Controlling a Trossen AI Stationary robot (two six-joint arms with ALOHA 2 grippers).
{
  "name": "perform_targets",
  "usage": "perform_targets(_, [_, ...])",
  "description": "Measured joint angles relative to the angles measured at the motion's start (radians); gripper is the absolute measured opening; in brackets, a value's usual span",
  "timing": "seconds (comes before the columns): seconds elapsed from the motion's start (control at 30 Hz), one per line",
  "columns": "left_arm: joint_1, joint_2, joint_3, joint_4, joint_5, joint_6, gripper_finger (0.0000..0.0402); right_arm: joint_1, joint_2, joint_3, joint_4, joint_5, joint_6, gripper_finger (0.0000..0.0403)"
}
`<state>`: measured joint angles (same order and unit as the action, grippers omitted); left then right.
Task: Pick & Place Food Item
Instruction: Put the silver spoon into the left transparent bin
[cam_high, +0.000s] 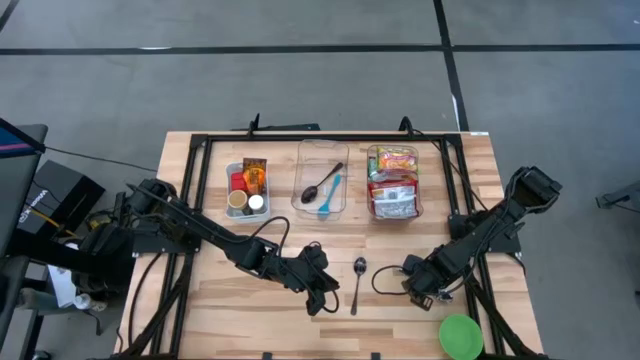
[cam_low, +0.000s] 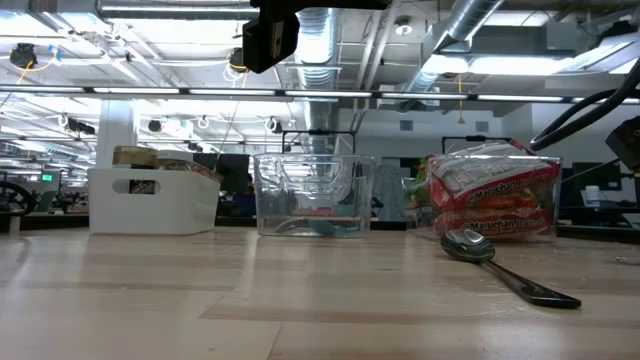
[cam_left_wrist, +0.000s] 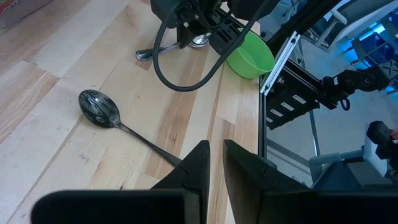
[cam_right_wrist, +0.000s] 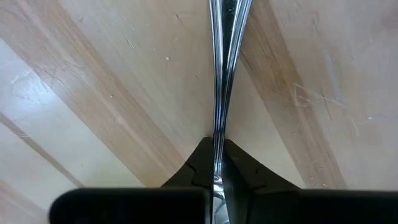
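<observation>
A dark metal spoon lies flat on the wooden table between my two grippers, and also shows in the low view. My left gripper hovers to the left of that spoon, shut to a narrow slit with nothing in it. My right gripper points down near the table's front right and is shut on a second, silver utensil. Food packets fill a clear bin at the far right. My right gripper pinches the silver utensil's thin handle between its two fingers, coming from above and pointing down. The handle runs out from between the fingertips. In the left wrist view the utensil's free end rests on the table.
A white bin with jars and snacks stands at the far left. A clear bin holding a spoon and a blue utensil stands in the middle. A green bowl sits at the front right corner. A black frame rail runs along the table's right edge.
</observation>
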<state>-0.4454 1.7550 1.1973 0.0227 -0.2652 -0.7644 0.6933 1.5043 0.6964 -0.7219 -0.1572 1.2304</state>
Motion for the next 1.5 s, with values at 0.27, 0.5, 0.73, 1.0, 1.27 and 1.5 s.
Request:
perform_targets(0.27, [0.000,0.000,0.000,0.000,0.000,0.000,0.0040,0.000,0.000,0.000,-0.001,0.002,0.000,0.0005])
perform_targets(0.5, [0.000,0.000,0.000,0.000,0.000,0.000,0.0040,0.000,0.000,0.000,-0.001,0.004,0.000,0.0004])
perform_targets(0.73, [0.000,0.000,0.000,0.000,0.000,0.000,0.0040,0.000,0.000,0.001,-0.001,0.006,-0.004,0.0003])
perform_targets(1.0, [0.000,0.000,0.000,0.000,0.000,0.000,0.0040,-0.001,-0.031,0.060,-0.103,0.043,-0.008,0.0001])
perform_targets(1.27, [0.000,0.000,0.000,0.003,0.000,-0.001,0.0040,-0.001,-0.130,0.226,-0.362,0.300,0.040,0.0001])
perform_targets(1.5, [0.000,0.000,0.000,0.072,-0.045,-0.019,0.0040,-0.001,-0.170,0.392,-0.520,0.598,0.124,0.0002])
